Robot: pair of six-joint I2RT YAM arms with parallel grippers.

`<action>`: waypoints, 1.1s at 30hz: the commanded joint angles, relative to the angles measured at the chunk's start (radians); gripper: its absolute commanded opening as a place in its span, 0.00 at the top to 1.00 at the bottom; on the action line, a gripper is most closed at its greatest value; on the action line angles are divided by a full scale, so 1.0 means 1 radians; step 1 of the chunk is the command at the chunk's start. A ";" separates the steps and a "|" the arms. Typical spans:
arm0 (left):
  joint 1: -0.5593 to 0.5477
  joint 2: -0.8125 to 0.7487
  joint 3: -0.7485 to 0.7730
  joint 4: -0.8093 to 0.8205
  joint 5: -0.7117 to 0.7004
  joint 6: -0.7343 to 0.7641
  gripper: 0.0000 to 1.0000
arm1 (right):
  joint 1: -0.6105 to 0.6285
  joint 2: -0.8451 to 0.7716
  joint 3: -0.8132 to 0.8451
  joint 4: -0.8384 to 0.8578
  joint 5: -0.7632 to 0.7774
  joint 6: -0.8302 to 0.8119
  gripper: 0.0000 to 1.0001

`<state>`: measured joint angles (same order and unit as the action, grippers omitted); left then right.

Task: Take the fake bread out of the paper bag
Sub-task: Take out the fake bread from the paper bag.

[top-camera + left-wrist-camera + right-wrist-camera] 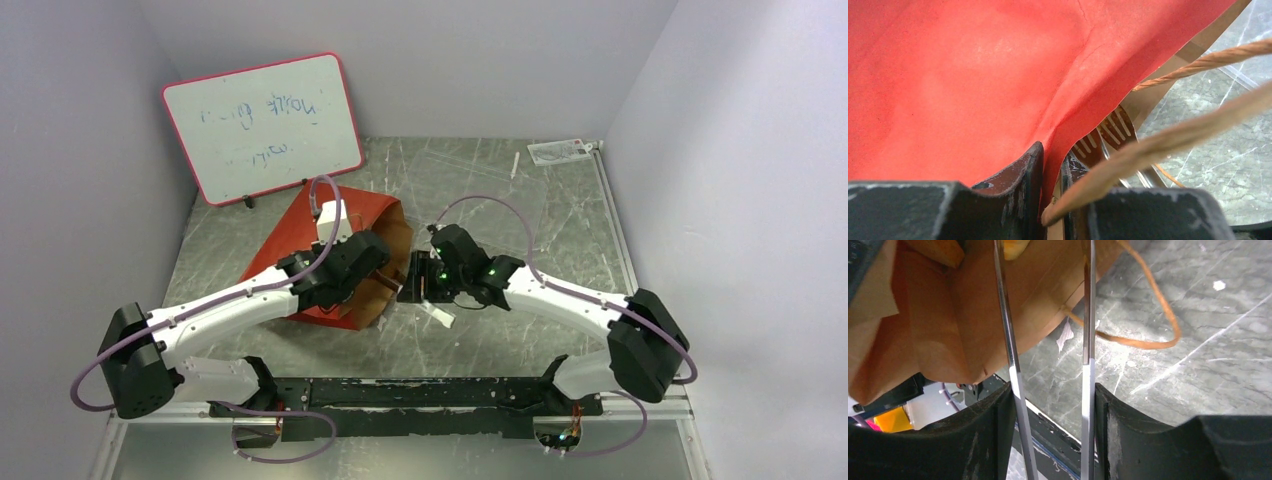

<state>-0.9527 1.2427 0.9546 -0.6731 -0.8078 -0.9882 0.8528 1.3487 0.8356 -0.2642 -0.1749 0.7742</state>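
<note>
The red paper bag (330,235) lies on its side with its mouth to the right. My left gripper (378,272) is shut on the bag's rim, and the left wrist view shows the red wall (973,80) pinched between its fingers (1023,170), with a rope handle (1173,140) crossing in front. My right gripper (412,280) holds long metal tweezers (1087,330), whose two arms stay apart and reach into the brown kraft mouth (948,325). A golden-orange fake bread piece (1017,244) shows at the tweezers' far end inside the bag. The other breads are hidden.
A pink-framed whiteboard (262,125) leans on the back wall behind the bag. A clear packet (565,150) lies at the back right. The tweezers' white handle end shows under my right wrist. A loose handle loop (1148,335) rests on the table.
</note>
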 commanded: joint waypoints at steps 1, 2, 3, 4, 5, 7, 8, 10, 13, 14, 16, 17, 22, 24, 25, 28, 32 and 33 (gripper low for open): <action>-0.004 0.013 0.035 0.026 -0.034 -0.001 0.76 | -0.002 0.042 -0.003 0.121 -0.077 0.007 0.43; -0.004 0.017 0.037 0.028 -0.032 0.005 0.76 | -0.003 0.052 0.001 0.131 -0.087 0.007 0.43; -0.004 0.020 0.039 0.031 -0.031 0.009 0.76 | -0.003 0.061 0.004 0.144 -0.096 0.009 0.43; -0.006 0.021 0.040 0.030 -0.031 0.009 0.76 | -0.003 0.069 0.006 0.155 -0.102 0.012 0.42; -0.006 0.023 0.041 0.027 -0.030 0.006 0.76 | -0.003 0.077 0.010 0.163 -0.109 0.014 0.42; -0.006 0.022 0.038 0.027 -0.027 0.005 0.76 | -0.003 0.096 0.019 0.174 -0.122 0.017 0.42; -0.008 0.020 0.037 0.028 -0.027 0.003 0.76 | -0.003 0.103 0.022 0.181 -0.127 0.022 0.42; -0.011 0.017 0.034 0.027 -0.027 0.002 0.76 | -0.003 0.117 0.023 0.196 -0.141 0.034 0.42; -0.014 0.017 0.035 0.021 -0.033 0.000 0.76 | -0.003 0.137 0.023 0.205 -0.164 0.051 0.42; -0.014 0.018 0.037 0.021 -0.035 0.002 0.76 | -0.003 0.142 0.023 0.209 -0.169 0.056 0.42; -0.016 0.019 0.042 0.026 -0.039 0.012 0.76 | -0.003 0.152 0.022 0.214 -0.182 0.074 0.42; -0.018 0.020 0.046 0.028 -0.040 0.017 0.76 | -0.004 0.158 0.022 0.215 -0.192 0.082 0.42; -0.025 0.033 0.068 0.026 -0.040 0.042 0.76 | -0.005 0.177 0.033 0.190 -0.239 0.102 0.42; -0.030 0.035 0.073 0.022 -0.041 0.052 0.76 | -0.006 0.182 0.041 0.172 -0.252 0.101 0.42; -0.032 0.035 0.075 0.016 -0.063 0.049 0.76 | -0.007 0.187 0.052 0.156 -0.261 0.095 0.42; -0.035 0.034 0.077 0.005 -0.078 0.043 0.76 | -0.007 0.204 0.094 0.107 -0.272 0.071 0.42; -0.037 0.025 0.066 -0.005 -0.085 0.033 0.76 | -0.006 0.250 0.141 0.059 -0.261 0.038 0.42; -0.038 0.023 0.064 -0.004 -0.084 0.033 0.76 | -0.007 0.265 0.155 0.045 -0.254 0.028 0.42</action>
<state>-0.9802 1.2758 0.9920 -0.6781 -0.8497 -0.9478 0.8505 1.5711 0.9306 -0.1677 -0.4129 0.8436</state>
